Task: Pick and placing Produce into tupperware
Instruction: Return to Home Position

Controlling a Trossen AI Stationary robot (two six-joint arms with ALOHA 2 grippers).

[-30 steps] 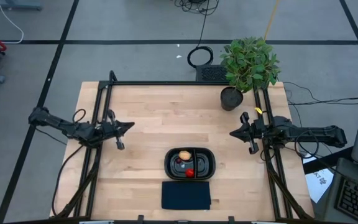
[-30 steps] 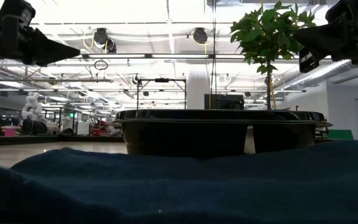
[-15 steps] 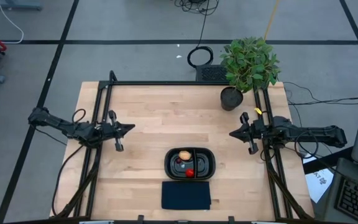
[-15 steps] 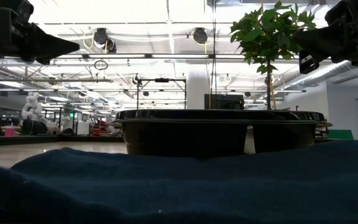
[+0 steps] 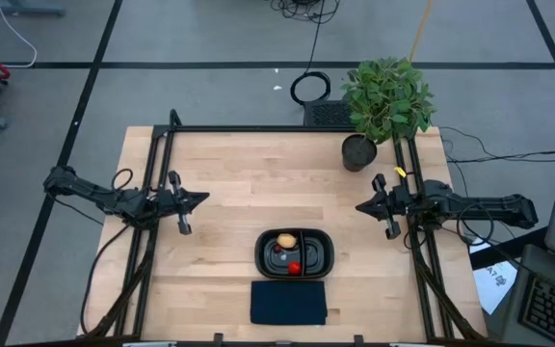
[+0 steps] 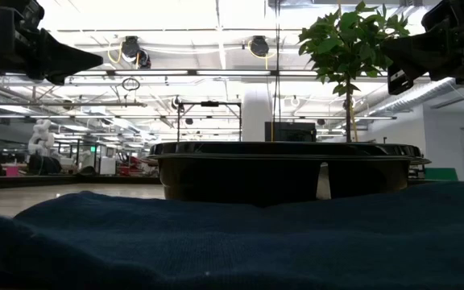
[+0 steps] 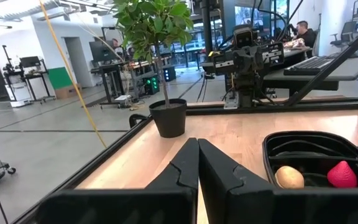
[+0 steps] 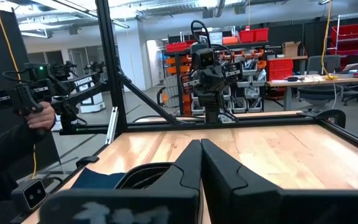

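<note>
The black oval tupperware point(image 5: 295, 253) rests on the table near its near edge, its rim also in the left wrist view point(image 7: 319, 146). In its left compartment lie a tan-orange ball point(image 5: 285, 240), a bright red piece point(image 5: 295, 267) and a tiny dark red one point(image 5: 278, 249); the left wrist view shows the tan ball point(image 7: 289, 177) and the red piece point(image 7: 342, 175). My left gripper point(image 5: 202, 197) hovers shut over the table's left side. My right gripper point(image 5: 360, 205) hovers shut over the right side. Neither touches anything.
A flat dark blue rectangle point(image 5: 288, 302) lies just near of the tupperware. A leafy potted plant point(image 5: 383, 101) stands at the far right corner. A black frame borders the table's far, left and right sides. A person's hand holding a controller point(image 8: 39, 115) shows beyond the table.
</note>
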